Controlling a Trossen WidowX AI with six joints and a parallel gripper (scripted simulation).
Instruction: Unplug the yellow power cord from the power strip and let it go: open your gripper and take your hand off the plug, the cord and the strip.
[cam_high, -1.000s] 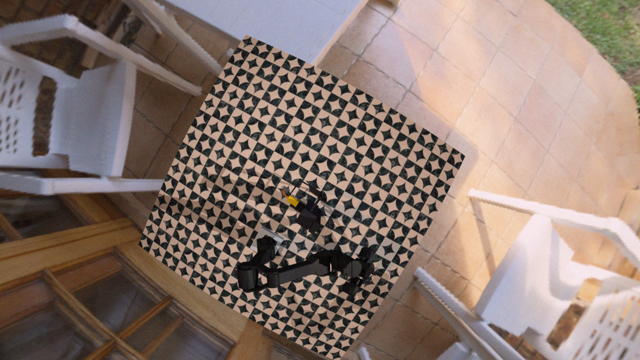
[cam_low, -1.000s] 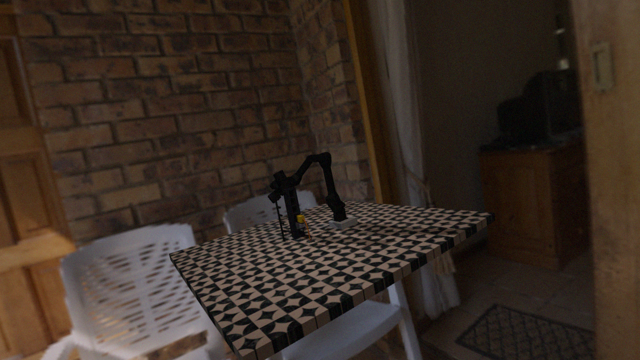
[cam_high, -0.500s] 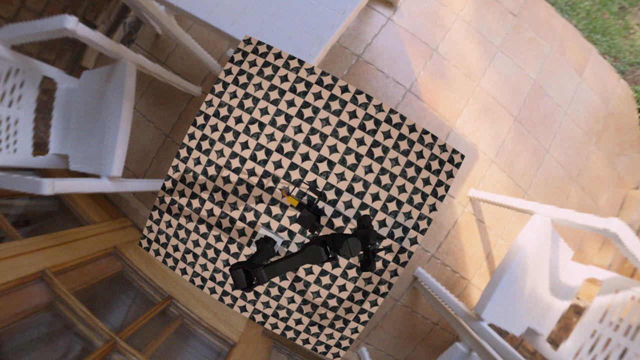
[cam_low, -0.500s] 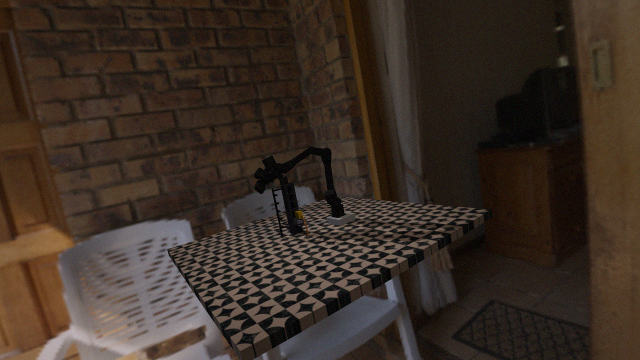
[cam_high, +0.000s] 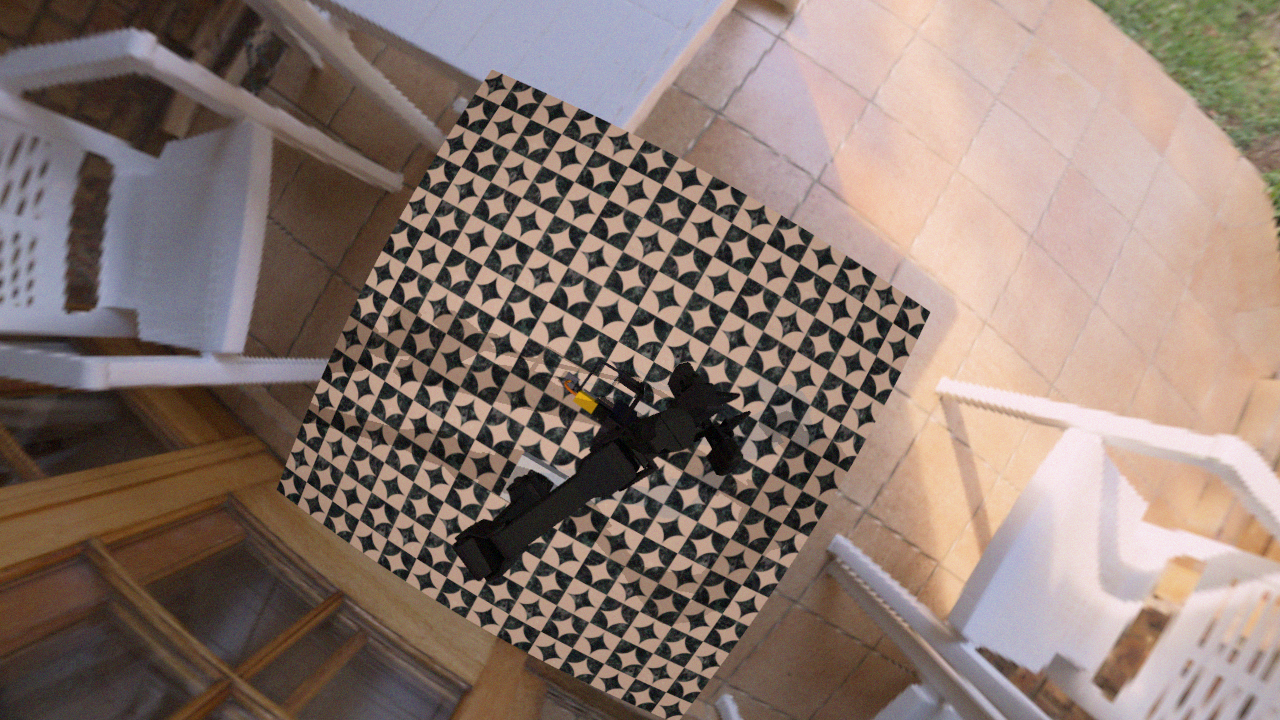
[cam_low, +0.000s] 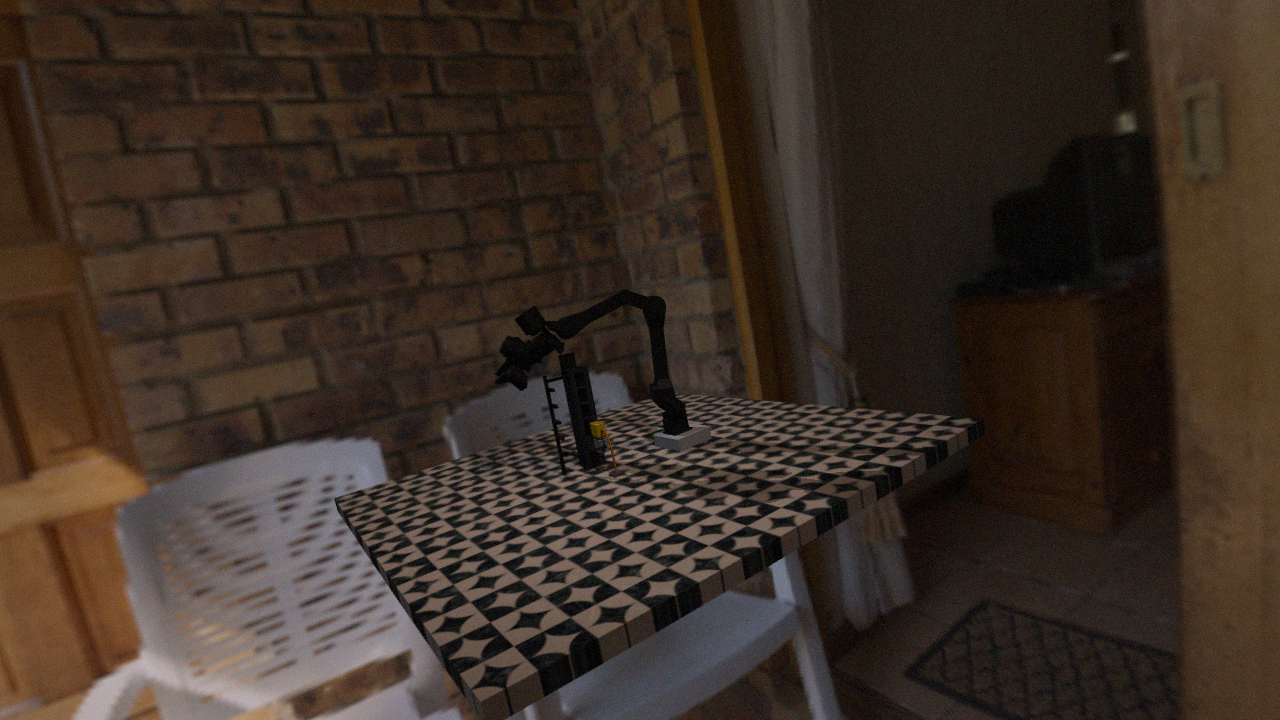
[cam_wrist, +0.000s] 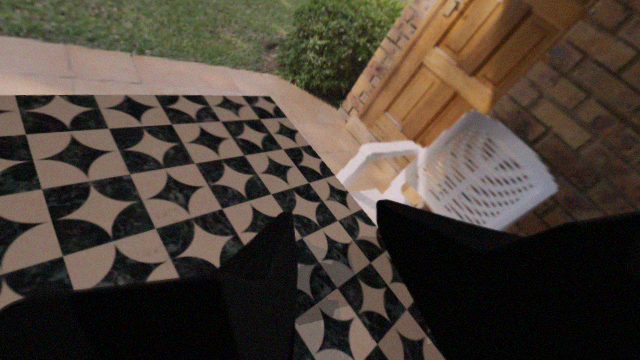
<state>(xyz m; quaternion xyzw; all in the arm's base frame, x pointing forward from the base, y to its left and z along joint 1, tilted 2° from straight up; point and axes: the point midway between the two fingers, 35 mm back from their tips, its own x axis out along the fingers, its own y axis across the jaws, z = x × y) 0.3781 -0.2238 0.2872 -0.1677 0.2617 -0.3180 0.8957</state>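
The power strip (cam_low: 577, 407) stands upright on the table as a tall black column. The yellow plug (cam_high: 585, 401) (cam_low: 597, 429) sits against its side, low down, and looks plugged in; the contact is too small to see clearly. Its orange-yellow cord (cam_low: 613, 452) hangs from the plug to the table top. My gripper (cam_high: 742, 405) (cam_low: 512, 382) (cam_wrist: 335, 217) is partly open with nothing between the fingers. It is high up, past the strip on the side away from my base, well clear of the plug. My arm hides much of the strip in the top view.
A thin black rack post (cam_low: 554, 425) with short pegs stands beside the strip. My arm reaches over from its pale base block (cam_high: 540, 466) (cam_low: 682, 437), passing close above the strip's top. The patterned table (cam_high: 501, 179) (cam_low: 501, 573) (cam_wrist: 150, 150) has white chairs around it.
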